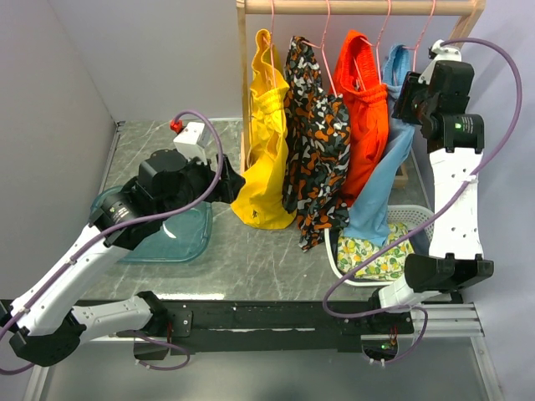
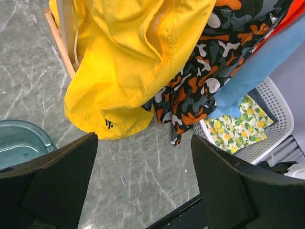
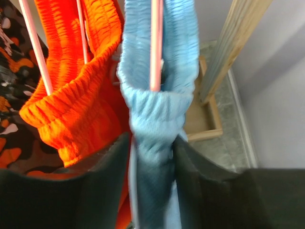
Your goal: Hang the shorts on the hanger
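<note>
Marble table (image 1: 251, 259), pale walls (image 1: 167, 58), left jaws apart, right jaws straddling shorts (image 3: 159, 112), grip unclear

On rail (image 1: 359, 7): shorts (image 1: 380, 180) light blue; hanger (image 3: 155, 43) pink; orange shorts (image 1: 366, 109); camouflage shorts (image 1: 318, 142) black, orange, white; yellow shorts (image 1: 267, 159). Below rail: basket (image 1: 415, 210) white; cloth (image 1: 376, 255) lemon-print.

No words, numbers or brand names legible anywhere. Only a small dark mark (image 2: 109, 124) printed near the lower hem of the yellow shorts (image 2: 138, 71): a few short slanted strokes, like a logo, too small to read as letters. Barely visible as a dark speck in the top view, unreadable there too
</note>
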Controlling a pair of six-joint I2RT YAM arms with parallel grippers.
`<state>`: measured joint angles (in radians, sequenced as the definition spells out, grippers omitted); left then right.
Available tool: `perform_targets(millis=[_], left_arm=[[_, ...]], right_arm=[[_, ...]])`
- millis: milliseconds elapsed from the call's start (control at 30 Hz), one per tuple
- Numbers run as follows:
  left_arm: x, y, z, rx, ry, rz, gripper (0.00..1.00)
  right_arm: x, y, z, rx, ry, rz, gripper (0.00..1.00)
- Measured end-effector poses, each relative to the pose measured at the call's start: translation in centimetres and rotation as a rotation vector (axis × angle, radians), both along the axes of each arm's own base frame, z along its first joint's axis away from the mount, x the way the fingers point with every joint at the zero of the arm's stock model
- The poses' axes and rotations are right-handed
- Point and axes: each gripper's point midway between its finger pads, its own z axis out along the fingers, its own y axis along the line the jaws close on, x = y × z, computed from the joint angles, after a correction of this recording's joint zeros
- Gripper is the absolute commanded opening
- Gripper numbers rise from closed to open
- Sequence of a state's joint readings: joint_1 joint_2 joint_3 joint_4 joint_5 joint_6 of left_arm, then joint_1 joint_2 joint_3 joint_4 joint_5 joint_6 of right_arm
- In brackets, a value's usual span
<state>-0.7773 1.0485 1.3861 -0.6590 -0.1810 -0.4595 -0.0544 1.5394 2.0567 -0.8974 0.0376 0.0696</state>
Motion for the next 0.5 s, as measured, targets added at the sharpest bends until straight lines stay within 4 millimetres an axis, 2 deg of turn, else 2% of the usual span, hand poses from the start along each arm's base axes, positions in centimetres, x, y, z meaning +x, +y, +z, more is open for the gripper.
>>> perform_targets(millis=[100, 233, 333, 500], left_arm=[[0.0, 0.0, 0.0, 0.001, 0.0, -0.001, 0.86], [0.0, 0.0, -0.1, 0.002, -0.001, -0.002, 0.86], [0.0, 0.0, -0.2, 0.004, 0.002, -0.002, 0.86], [-0.1, -0.2, -0.3, 0.004, 0.005, -0.009, 0.86]], right_arm=[[-0.2, 0.1, 0.0, 0.015, -0.018, -0.007, 0.7], [-1.7, 0.2, 1.8, 0.038, -0.083, -0.019, 0.78], [-3.7, 0.4, 3.5, 0.062, -0.149, -0.032, 0.83], [-8.2, 0.3, 4.2, 0.105, -0.227, -0.077, 0.84]])
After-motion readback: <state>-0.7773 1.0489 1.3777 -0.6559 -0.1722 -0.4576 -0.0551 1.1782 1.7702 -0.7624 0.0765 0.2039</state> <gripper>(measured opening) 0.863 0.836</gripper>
